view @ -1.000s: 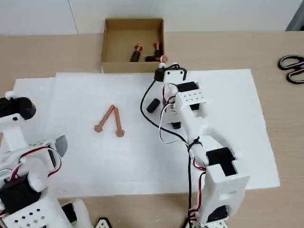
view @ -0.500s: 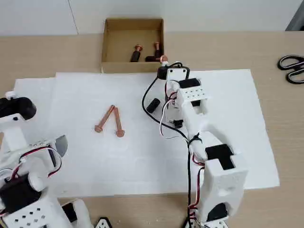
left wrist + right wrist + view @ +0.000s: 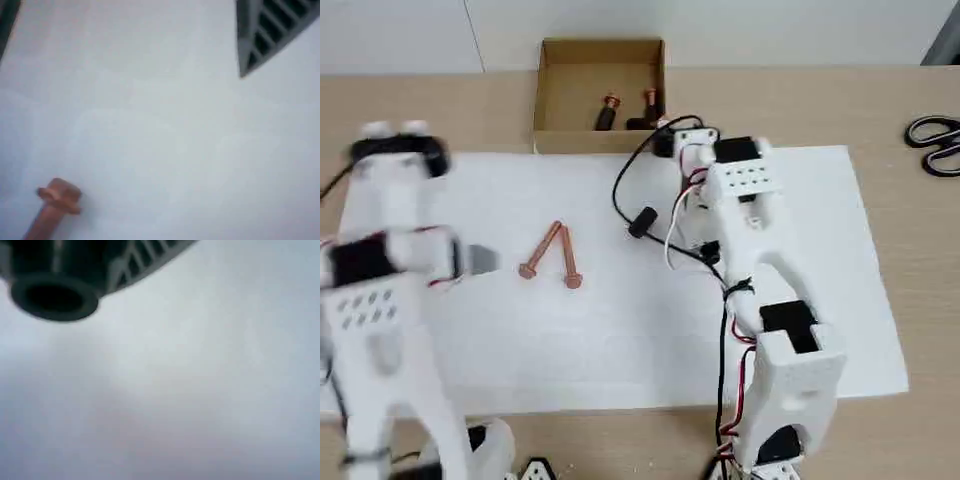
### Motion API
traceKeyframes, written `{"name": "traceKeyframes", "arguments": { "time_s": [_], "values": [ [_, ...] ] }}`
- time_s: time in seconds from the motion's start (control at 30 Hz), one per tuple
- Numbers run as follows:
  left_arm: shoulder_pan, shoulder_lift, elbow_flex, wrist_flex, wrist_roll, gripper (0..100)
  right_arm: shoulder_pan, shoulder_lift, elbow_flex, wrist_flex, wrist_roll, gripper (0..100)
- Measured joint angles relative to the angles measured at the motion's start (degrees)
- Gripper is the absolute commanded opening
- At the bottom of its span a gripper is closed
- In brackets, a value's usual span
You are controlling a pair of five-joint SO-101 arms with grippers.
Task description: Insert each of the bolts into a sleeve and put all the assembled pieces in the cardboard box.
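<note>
Materials, as far as can be made out: the bolts (image 3: 567, 258) are copper-toned metal with a dull sheen. The sleeve (image 3: 52, 297) clamped in the right gripper (image 3: 665, 132) is black, smooth and slightly glossy, and is taken for plastic. The ribbed finger (image 3: 145, 257) beside it is matt grey plastic. Under the gripper a matt white sheet (image 3: 620, 330) is laid; foam or paper can't be told. Just ahead, the box (image 3: 590, 142) is plain matt cardboard. The arms (image 3: 790, 370) are moulded in smooth white plastic.

Black cable (image 3: 616, 200) just beside loose sleeve (image 3: 642, 221)
</note>
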State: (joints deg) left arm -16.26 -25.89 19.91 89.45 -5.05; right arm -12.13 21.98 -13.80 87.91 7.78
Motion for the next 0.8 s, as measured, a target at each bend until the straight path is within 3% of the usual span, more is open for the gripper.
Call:
{"name": "traceKeyframes", "arguments": {
  "time_s": [0.17, 0.43, 0.8],
  "values": [
    [7.12, 13.45, 0.0, -9.49, -0.35, 27, 3.69, 0.0, -0.97, 2.73, 0.0, 0.6],
    [8.79, 29.19, 0.0, -23.12, -0.18, 23, 6.24, 0.0, -0.97, 4.48, 0.0, 0.6],
    [8.97, 36.57, -0.26, -27.87, 0.0, 23, 6.15, 0.0, -0.97, 4.48, 0.0, 0.6]
  ]
}}
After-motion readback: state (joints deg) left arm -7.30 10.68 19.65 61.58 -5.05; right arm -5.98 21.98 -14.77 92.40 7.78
